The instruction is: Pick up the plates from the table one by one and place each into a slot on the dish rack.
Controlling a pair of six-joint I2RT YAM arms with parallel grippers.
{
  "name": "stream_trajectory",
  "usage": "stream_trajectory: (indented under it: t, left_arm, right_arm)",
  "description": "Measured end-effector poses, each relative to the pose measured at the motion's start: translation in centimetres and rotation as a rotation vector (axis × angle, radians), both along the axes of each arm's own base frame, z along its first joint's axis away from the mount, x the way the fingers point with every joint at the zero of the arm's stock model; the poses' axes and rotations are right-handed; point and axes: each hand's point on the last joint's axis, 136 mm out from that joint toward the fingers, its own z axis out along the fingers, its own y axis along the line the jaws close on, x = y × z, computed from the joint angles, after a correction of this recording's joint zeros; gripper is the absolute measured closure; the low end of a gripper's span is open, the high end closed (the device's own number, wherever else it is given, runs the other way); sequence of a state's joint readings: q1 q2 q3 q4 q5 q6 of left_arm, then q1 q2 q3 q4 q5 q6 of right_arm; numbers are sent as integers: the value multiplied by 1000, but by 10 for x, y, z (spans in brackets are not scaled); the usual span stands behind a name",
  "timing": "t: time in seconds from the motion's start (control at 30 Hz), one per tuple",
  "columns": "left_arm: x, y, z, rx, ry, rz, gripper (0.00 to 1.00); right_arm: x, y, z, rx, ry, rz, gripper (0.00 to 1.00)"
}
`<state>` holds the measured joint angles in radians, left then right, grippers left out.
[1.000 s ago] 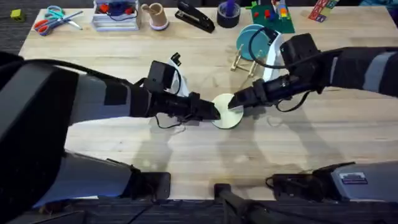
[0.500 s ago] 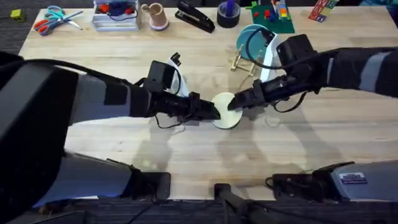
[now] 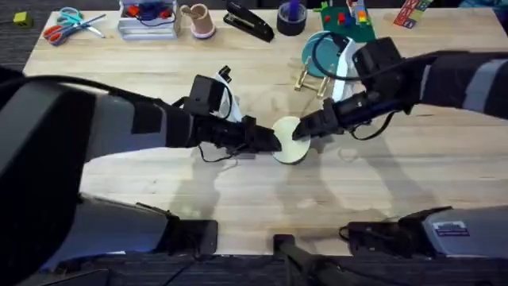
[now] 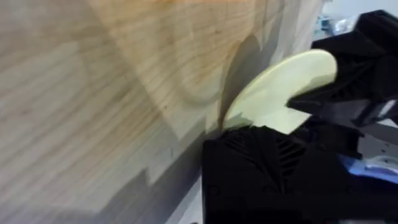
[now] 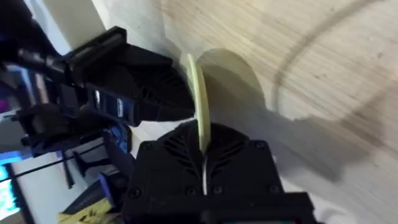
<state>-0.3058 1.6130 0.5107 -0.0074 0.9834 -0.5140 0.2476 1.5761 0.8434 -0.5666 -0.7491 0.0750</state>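
2 black grippers meet at mid-table on 1 cream-yellow plate (image 3: 290,143): the left gripper (image 3: 275,144) pinches its left rim, the right gripper (image 3: 300,132) clamps the opposite edge, holding the thin round disc tilted above the pale, grained wooden table (image 3: 238,199). 1 teal-blue plate (image 3: 320,49) stands upright in the dowelled light-wood dish rack (image 3: 311,79) behind the right arm.
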Motion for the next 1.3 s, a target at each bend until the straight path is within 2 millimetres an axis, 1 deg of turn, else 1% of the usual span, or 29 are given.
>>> stream_trajectory:
  t: [0.1, 0.17, 0.33, 0.43, 0.67, 0.8, 0.93, 1.17, 1.3]
  left_arm:
    - [7, 1, 7, 19, -44, 19, 961]
    - [13, 1, 18, 19, -90, 30, 961]
    - [29, 3, 53, 38, -201, 63, 961]
    - [33, 8, 67, 78, -235, 83, 961]
    - [37, 29, 91, 254, -286, 91, 961]
    - [42, 45, 111, 383, -339, 75, 961]
    - [52, 61, 133, 505, -423, 60, 961]
    - [64, 79, 165, 633, -555, 28, 962]
    - [66, 87, 179, 693, -604, 0, 962]
  right_arm:
    - [3, -3, 11, -35, -19, -1, 971]
    - [9, -3, 24, -45, -47, -5, 971]
    - [22, -4, 59, -53, -126, -11, 971]
    - [27, -6, 78, -66, -167, -18, 971]
    - [34, -15, 114, -120, -260, -33, 971]
    - [35, -23, 133, -168, -309, -43, 971]
    - [35, -32, 151, -224, -353, -34, 971]
    - [41, -53, 187, -355, -468, -9, 971]
    - [47, -65, 211, -422, -553, -5, 972]
